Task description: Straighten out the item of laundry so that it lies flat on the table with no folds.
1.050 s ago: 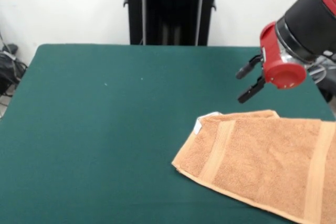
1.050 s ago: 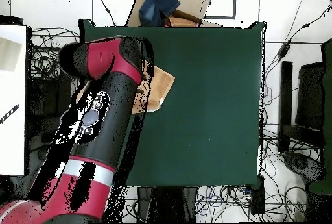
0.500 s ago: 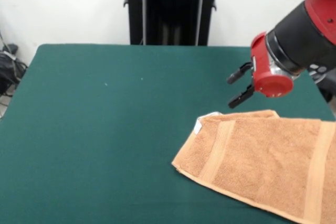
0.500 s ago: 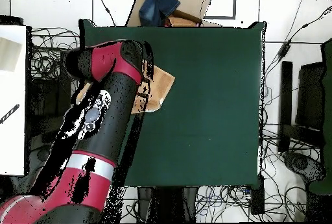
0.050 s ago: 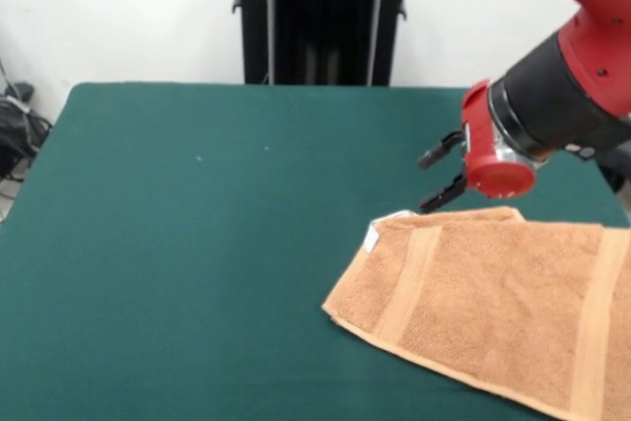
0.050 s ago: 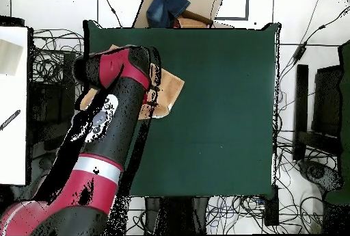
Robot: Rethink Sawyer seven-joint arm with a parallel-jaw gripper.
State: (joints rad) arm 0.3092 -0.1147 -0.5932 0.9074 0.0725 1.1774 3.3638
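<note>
Your gripper (image 5: 437, 176) has its jaws apart, empty, hovering just above the towel's (image 5: 493, 303) far corner near the white tag (image 5: 372, 237). Towel lies folded double at the green tabletop's (image 5: 197, 244) edge, partly under your arm (image 6: 113, 120) overhead.

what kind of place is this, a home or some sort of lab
Most likely a robotics lab. A red and black robot arm with an open gripper works over a large table covered in dark green cloth, which holds only an orange-tan terry towel. From overhead, tangled cables cover the floor around it.
</note>
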